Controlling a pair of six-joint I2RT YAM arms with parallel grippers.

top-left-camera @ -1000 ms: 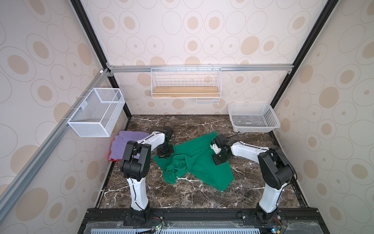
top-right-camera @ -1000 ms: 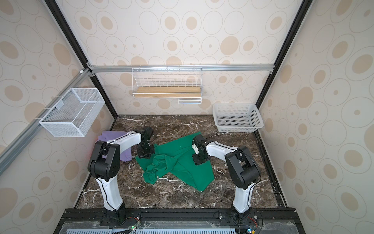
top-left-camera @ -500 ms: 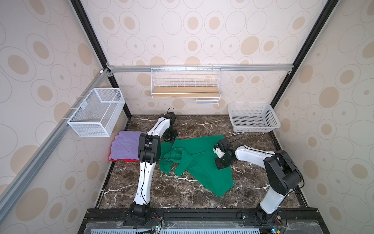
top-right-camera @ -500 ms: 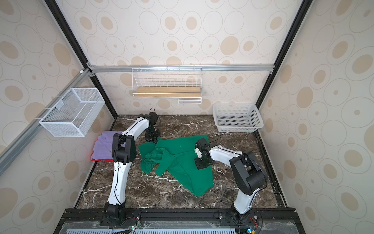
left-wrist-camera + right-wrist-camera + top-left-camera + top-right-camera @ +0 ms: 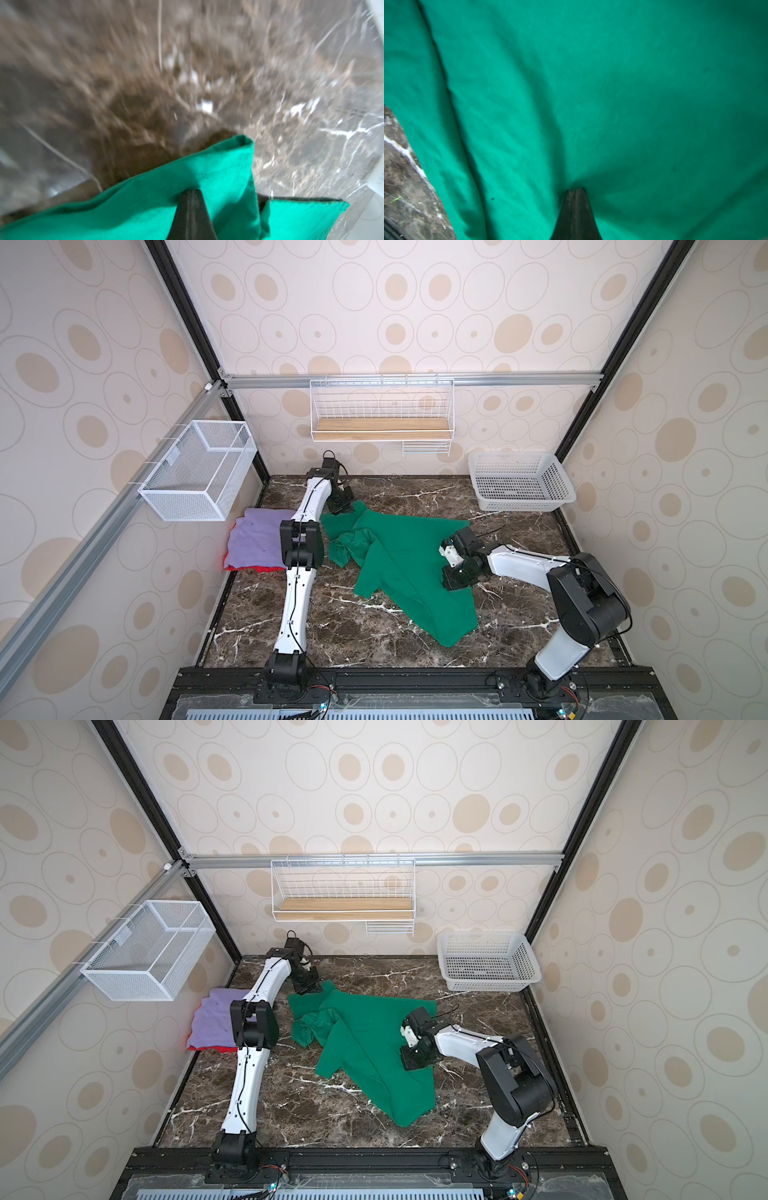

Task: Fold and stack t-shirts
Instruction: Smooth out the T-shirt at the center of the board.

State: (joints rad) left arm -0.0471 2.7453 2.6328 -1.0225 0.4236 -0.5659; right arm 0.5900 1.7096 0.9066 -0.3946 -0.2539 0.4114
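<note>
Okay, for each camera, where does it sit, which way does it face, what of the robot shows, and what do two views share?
Both top views: high above the front edge, looking down on the dark marble tabletop; both arms, left gripper and right gripper show.
Left wrist: on the left arm, looking past its shut fingertips pinching the emerald-green cloth t-shirt.
Right wrist: on the right arm, facing shut fingertips on that t-shirt.
Shared: all show the t-shirt.

Loose t-shirt right of stack
</note>
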